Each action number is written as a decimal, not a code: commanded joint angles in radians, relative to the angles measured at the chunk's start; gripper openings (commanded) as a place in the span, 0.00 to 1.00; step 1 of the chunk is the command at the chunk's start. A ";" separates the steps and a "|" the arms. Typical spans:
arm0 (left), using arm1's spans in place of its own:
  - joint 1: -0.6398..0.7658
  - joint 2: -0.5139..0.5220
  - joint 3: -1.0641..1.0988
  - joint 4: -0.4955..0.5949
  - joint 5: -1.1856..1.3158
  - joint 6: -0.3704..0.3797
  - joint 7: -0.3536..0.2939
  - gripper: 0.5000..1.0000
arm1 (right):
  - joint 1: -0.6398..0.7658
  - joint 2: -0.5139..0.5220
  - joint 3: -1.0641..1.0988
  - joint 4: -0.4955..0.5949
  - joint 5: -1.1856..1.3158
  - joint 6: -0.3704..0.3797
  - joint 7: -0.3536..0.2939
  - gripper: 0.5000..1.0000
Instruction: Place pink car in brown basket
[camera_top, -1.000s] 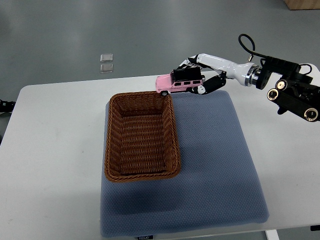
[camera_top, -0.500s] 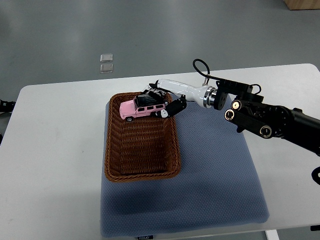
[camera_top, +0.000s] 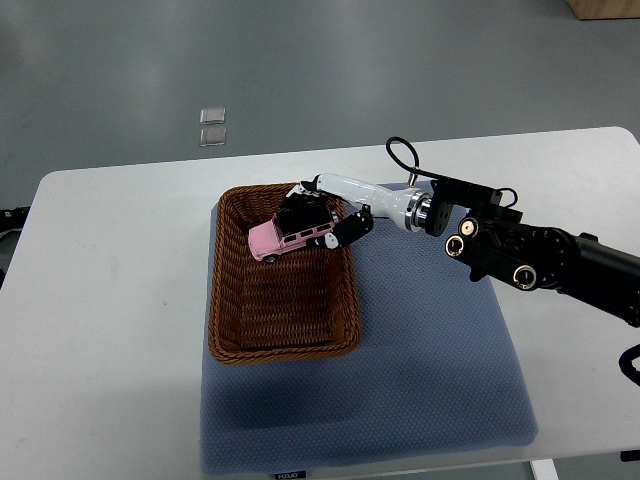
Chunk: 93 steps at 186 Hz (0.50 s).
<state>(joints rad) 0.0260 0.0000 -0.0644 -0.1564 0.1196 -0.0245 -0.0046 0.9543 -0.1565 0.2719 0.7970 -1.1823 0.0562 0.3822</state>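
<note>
The right hand (camera_top: 322, 215) grasps the pink car (camera_top: 292, 238), tilted inside the brown basket (camera_top: 228, 300).

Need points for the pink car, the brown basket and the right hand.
pink car (camera_top: 291, 238), top view, on its pink side panel.
brown basket (camera_top: 283, 351), top view, on the near woven rim.
right hand (camera_top: 322, 222), top view, on the middle of the hand, fingers around the car.

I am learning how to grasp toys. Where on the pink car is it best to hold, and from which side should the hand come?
Best grip is probably across the roof and sides of the pink car, coming from above on the right. The right hand holds it that way now: the narrow body fits between the fingers, and coming from above clears the wall of the brown basket.
</note>
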 joint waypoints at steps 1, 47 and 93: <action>0.000 0.000 0.000 0.000 0.000 0.001 0.000 1.00 | 0.000 -0.009 0.001 0.001 0.015 -0.033 0.000 0.82; 0.000 0.000 0.000 0.000 0.000 0.000 0.000 1.00 | -0.005 -0.094 0.021 0.001 0.153 -0.049 -0.005 0.82; 0.000 0.000 0.000 0.000 0.000 0.000 0.000 1.00 | -0.003 -0.144 0.079 -0.021 0.526 -0.042 -0.042 0.82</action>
<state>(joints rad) 0.0260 0.0000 -0.0644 -0.1564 0.1197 -0.0245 -0.0046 0.9513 -0.2804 0.3344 0.7850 -0.8036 0.0118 0.3729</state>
